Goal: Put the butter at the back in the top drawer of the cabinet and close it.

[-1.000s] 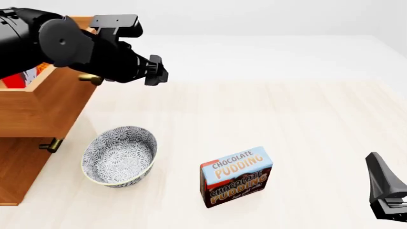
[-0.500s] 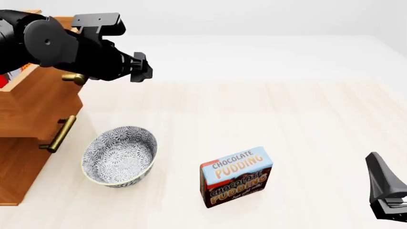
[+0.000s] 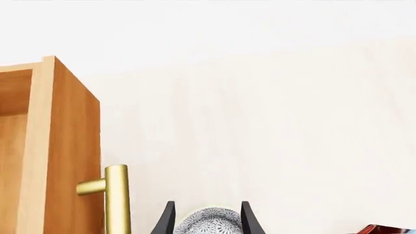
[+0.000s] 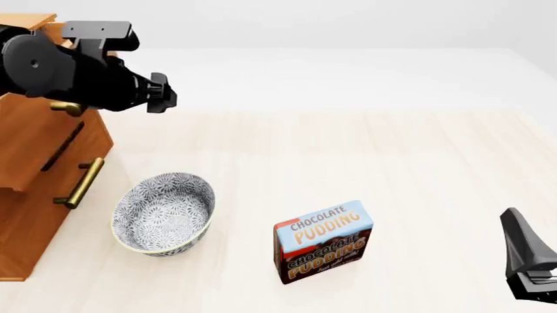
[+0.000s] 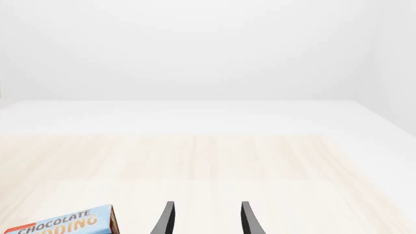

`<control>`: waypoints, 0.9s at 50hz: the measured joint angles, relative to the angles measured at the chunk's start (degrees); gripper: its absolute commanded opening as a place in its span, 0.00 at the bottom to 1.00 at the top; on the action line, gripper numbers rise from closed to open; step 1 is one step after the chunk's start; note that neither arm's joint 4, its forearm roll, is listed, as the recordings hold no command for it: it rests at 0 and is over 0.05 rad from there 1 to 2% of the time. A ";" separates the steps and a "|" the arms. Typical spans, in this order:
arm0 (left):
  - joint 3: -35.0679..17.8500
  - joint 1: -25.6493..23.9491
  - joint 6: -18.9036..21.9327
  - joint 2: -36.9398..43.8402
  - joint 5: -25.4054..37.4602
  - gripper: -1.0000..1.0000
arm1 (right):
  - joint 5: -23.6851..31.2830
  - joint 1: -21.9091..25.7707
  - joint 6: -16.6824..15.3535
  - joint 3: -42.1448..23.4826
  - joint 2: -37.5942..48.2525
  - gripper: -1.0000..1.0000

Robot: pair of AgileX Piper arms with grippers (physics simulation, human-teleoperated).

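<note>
Bowl [image 4: 164,212]: on counter [image 4: 392,169], near cabinet [image 4: 35,195].
Pudding box [image 4: 323,241]: mid-counter.
Left pincer [image 3: 205,222]: parted, empty.
Right pincer [image 5: 205,220]: parted, empty.
Top drawer [image 4: 48,140]: further in than before, still partly open.

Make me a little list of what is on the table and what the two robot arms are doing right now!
cabinet: warm brown wooden cabinet with brass bar handles, at the table's left edge
top drawer: top drawer still partly open, brass handle beside the left end effector
left end effector: left end effector open, empty, just right of the cabinet
right end effector: right end effector open, empty, low at the right
bowl: grey patterned round bowl beside the cabinet
box: brown-and-blue Chocolate Pudding box standing upright
butter: not visible
</note>
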 measured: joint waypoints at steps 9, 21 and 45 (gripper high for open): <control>0.95 2.41 0.53 -0.46 -0.82 1.00 | 0.00 0.00 0.00 0.00 0.00 1.00; 2.58 5.83 1.44 -1.54 -2.03 1.00 | 0.00 0.00 0.00 0.00 0.00 1.00; 4.83 10.55 1.77 -2.32 -4.92 1.00 | 0.00 0.00 0.00 0.00 0.00 1.00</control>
